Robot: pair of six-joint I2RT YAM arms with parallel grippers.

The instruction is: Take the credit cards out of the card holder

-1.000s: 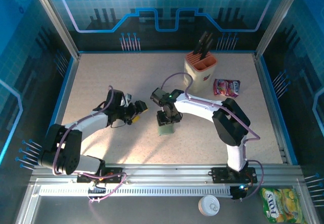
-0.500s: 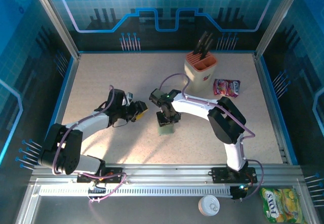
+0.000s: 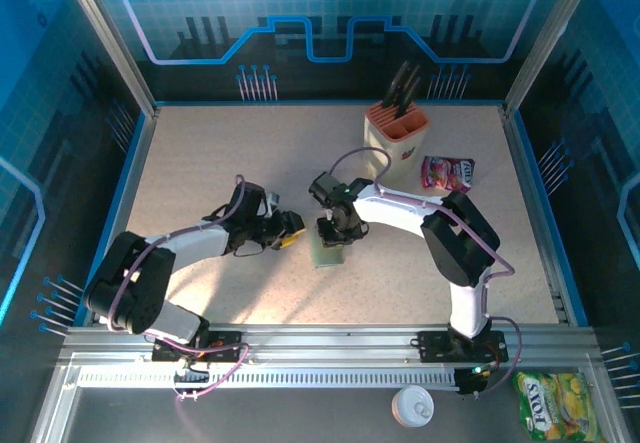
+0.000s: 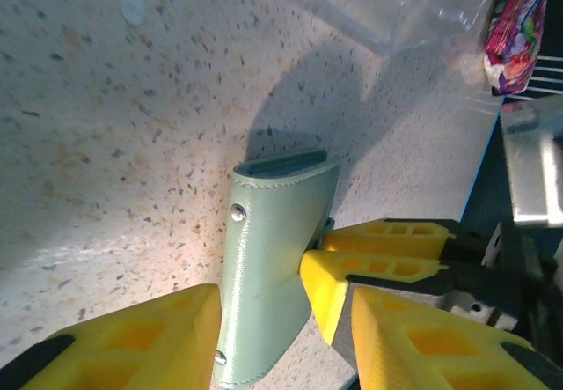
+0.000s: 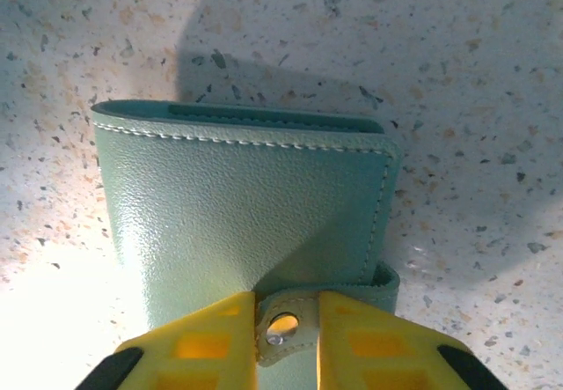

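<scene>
The card holder (image 3: 327, 252) is a grey-green wallet, folded shut, on the table's middle. My right gripper (image 3: 333, 233) stands over its far edge. In the right wrist view the right gripper (image 5: 286, 321) is shut on the closing tab (image 5: 283, 330) of the card holder (image 5: 246, 214), one yellow finger against each side of it. My left gripper (image 3: 291, 231) reaches in from the left. Its jaws (image 4: 283, 309) are open, pointing at the card holder (image 4: 268, 258) but still short of it. Its fingers do not yet touch the wallet's edge. The credit cards are hidden.
A cream knife block (image 3: 396, 133) stands at the back right, with a pink snack packet (image 3: 447, 173) beside it, also seen in the left wrist view (image 4: 513, 42). A yellow packet (image 3: 555, 404) and a white lid (image 3: 413, 404) lie beyond the near rail.
My left gripper has moved closer to the card holder and its jaws have narrowed. My right gripper has closed on the tab.
</scene>
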